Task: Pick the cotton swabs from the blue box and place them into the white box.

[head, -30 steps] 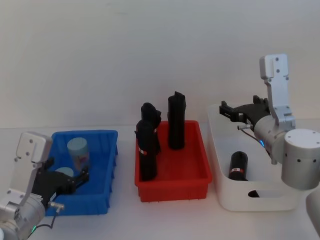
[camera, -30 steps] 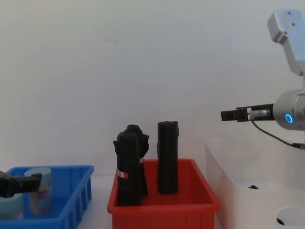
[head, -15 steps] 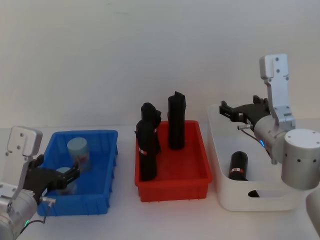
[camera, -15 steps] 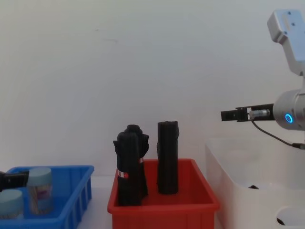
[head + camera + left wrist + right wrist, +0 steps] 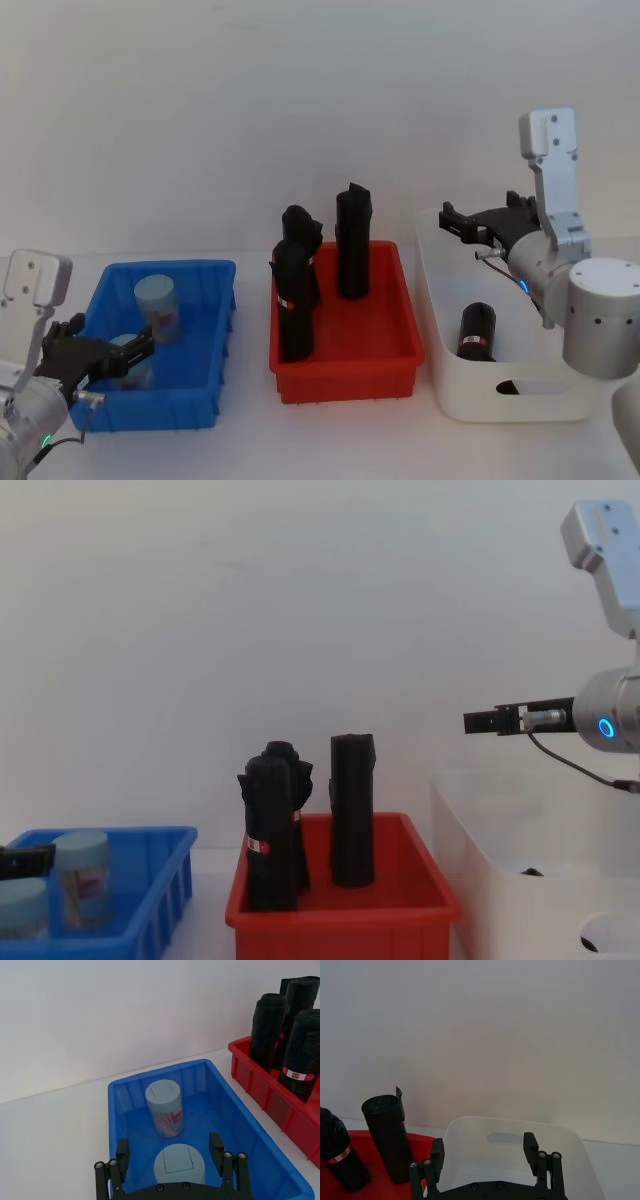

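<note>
Two cotton swabs jars with pale teal lids stand in the blue box [image 5: 170, 268]: a far jar [image 5: 157, 305] and a near jar [image 5: 128, 356]. My left gripper [image 5: 110, 358] hangs open at the box's near left end. In the left wrist view the near jar [image 5: 179, 1164] sits between its spread fingers [image 5: 216, 1146] without touching them, and the far jar [image 5: 165, 1114] stands beyond. Both jars [image 5: 82, 877] [image 5: 22, 905] also show from the chest. My right gripper [image 5: 485, 222] hovers open and empty over the white box [image 5: 520, 395].
A red bin [image 5: 345, 378] with three upright black rolls [image 5: 352, 240] stands between the blue box and the white box. Another black roll [image 5: 477, 332] lies inside the white box. The white tabletop runs to a plain wall behind.
My left arm has moved to the left and slightly away from me, its fingers open at the near jar. Both jars stay in the blue box. The right arm is still.
</note>
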